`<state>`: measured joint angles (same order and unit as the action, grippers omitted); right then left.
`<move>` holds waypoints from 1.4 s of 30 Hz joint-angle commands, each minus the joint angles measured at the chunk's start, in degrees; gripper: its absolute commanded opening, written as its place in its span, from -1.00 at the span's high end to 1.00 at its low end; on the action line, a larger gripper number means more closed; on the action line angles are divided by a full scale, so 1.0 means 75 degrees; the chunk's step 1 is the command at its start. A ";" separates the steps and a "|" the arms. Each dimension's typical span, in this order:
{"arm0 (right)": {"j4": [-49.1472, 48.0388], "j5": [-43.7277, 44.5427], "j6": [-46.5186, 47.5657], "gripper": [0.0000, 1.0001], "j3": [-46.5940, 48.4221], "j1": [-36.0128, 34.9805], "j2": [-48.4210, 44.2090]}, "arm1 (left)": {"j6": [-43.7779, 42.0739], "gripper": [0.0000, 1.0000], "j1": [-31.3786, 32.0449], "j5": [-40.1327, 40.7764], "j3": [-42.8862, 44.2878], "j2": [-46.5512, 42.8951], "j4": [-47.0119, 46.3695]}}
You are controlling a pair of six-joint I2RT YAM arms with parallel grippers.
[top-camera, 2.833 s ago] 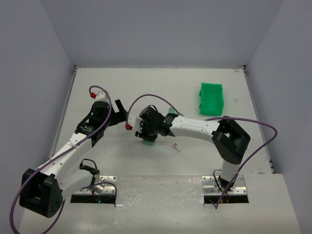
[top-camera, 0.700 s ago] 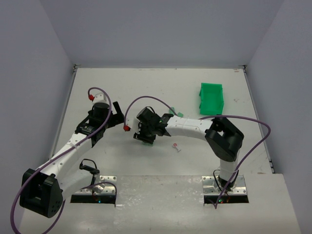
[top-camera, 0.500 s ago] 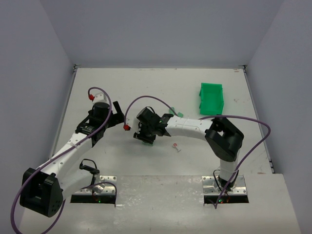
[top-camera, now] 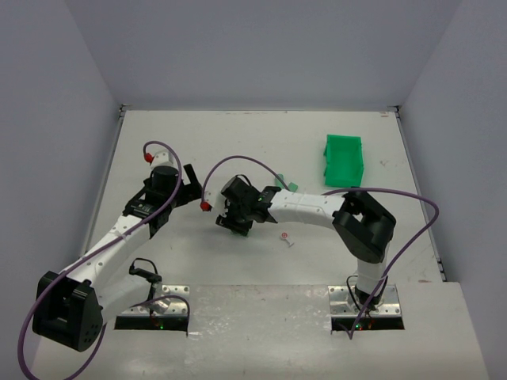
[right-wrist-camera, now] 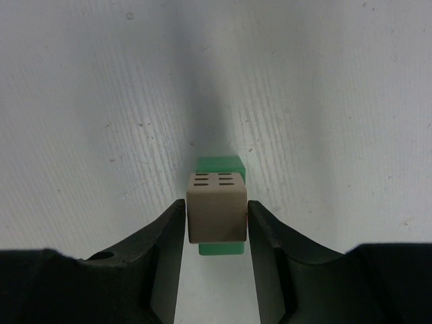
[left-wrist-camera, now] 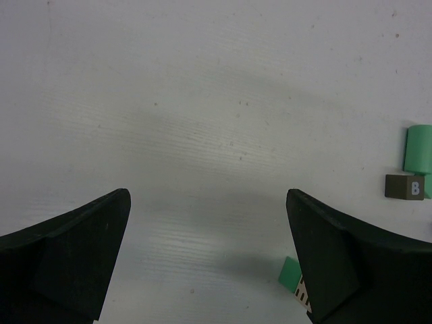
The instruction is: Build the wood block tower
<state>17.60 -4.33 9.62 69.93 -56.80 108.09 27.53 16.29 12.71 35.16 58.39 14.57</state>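
The right hand [right-wrist-camera: 217, 208] pinches a tan cube [right-wrist-camera: 216, 216], set on a green cube [right-wrist-camera: 219, 163] under its fingers. Two levels up, I reckon; loose blocks [left-wrist-camera: 405, 187] right of the spread, empty left hand [left-wrist-camera: 208, 197] look left to add.

A tan cube [right-wrist-camera: 216, 214] with six small dark slots on its upper face sits squarely on a light green cube [right-wrist-camera: 219, 165] that rests on the worktop [right-wrist-camera: 101, 101]. The right end effector [right-wrist-camera: 216, 219] has a finger close against each side of the tan cube. In the left wrist view, a darker tan cube [left-wrist-camera: 405, 187] marked B lies just beside a light green block [left-wrist-camera: 419, 148] cut off by the right edge, and another green piece [left-wrist-camera: 291, 273] lies nearer, partly hidden.
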 commanded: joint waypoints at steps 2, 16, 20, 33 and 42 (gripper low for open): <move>-0.0378 0.0273 -0.0205 0.02 -0.0008 -0.0009 -0.0207 | 0.0150 -1.00 0.0101 -0.0558 0.0187 -0.0121 -0.0489; -0.0467 0.0905 -0.0423 -0.97 -0.0332 0.0004 -0.2189 | 0.0115 -1.00 0.0101 -0.0522 0.0213 -0.0299 -0.0440; -0.0636 0.1874 -0.1300 -0.97 -0.0781 0.0355 -0.2954 | 0.0138 -1.00 0.0101 -0.0476 0.0229 -0.0402 -0.0402; 0.0097 0.1378 -0.3846 -0.97 -0.0645 0.2673 -0.1756 | 0.0150 -1.00 0.0101 -0.0416 0.0247 -0.0281 -0.0371; 0.0599 0.2438 -0.4957 -0.72 0.0320 0.2701 0.0084 | 0.0123 -1.00 0.0104 -0.0432 0.0249 -0.0271 -0.0351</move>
<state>20.32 8.48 -21.56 68.08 -36.57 107.02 28.36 16.80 9.43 35.20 56.99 13.96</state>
